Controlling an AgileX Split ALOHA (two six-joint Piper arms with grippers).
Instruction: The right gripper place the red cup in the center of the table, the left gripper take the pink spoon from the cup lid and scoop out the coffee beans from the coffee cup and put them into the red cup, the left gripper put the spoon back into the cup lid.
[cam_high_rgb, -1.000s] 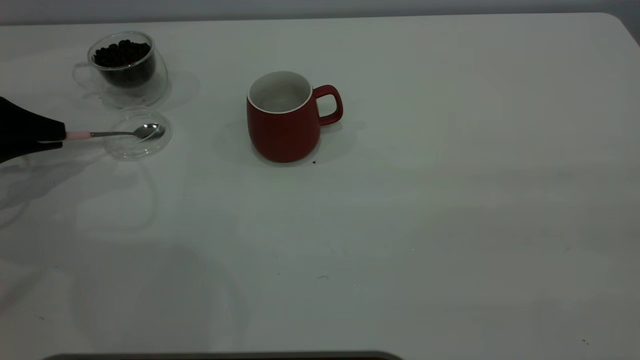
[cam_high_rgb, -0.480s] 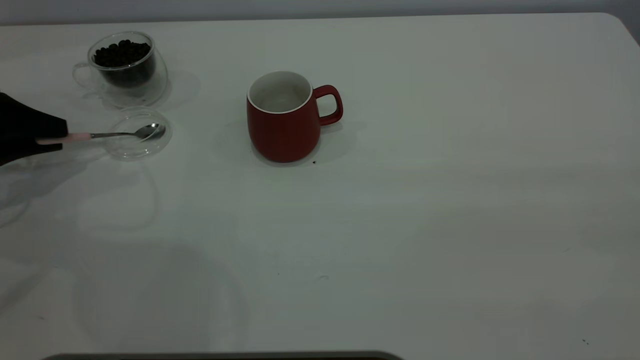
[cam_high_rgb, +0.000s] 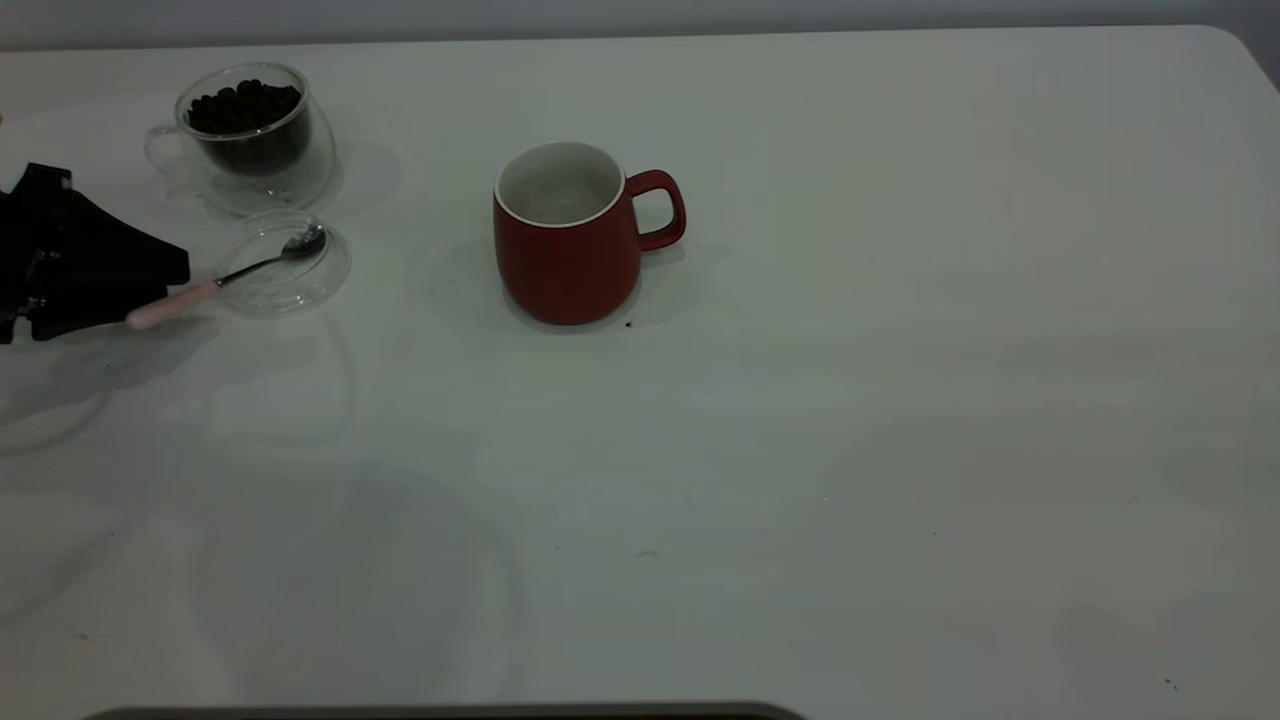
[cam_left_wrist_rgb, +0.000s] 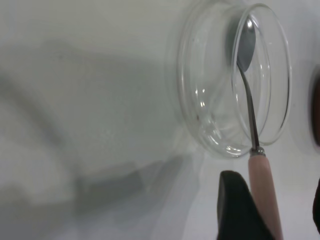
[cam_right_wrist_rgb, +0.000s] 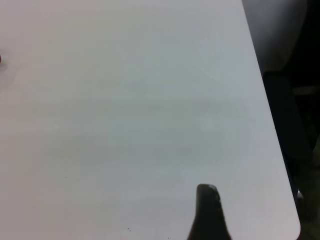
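Observation:
The red cup (cam_high_rgb: 565, 250) stands upright near the middle of the table (cam_high_rgb: 800, 450), handle to the right, and looks empty. The coffee cup (cam_high_rgb: 255, 140) at the far left back holds a heap of coffee beans (cam_high_rgb: 243, 108). The cup lid (cam_high_rgb: 300, 300) lies just in front of it. The pink spoon (cam_high_rgb: 265, 262) lies slanted, bowl in the lid, pink handle sticking out over the rim. My left gripper (cam_high_rgb: 155, 292) is at the left edge, open, with the handle between its fingers (cam_left_wrist_rgb: 235, 205) against one of them. The lid (cam_left_wrist_rgb: 200, 100) and spoon (cam_left_wrist_rgb: 249, 110) show in the left wrist view. My right gripper (cam_right_wrist_rgb: 207, 210) hovers over bare table near a rounded corner, out of the exterior view.
The table's right edge and rounded corner (cam_right_wrist_rgb: 292, 220) lie close to the right gripper, with dark floor beyond. A small dark speck (cam_high_rgb: 628, 324) lies by the red cup's base. A dark strip (cam_high_rgb: 450, 712) runs along the front edge.
The left gripper has come farther into view, to the right. The spoon has swung from level to slanted, its handle end now nearer the front. The lid shifted slightly.

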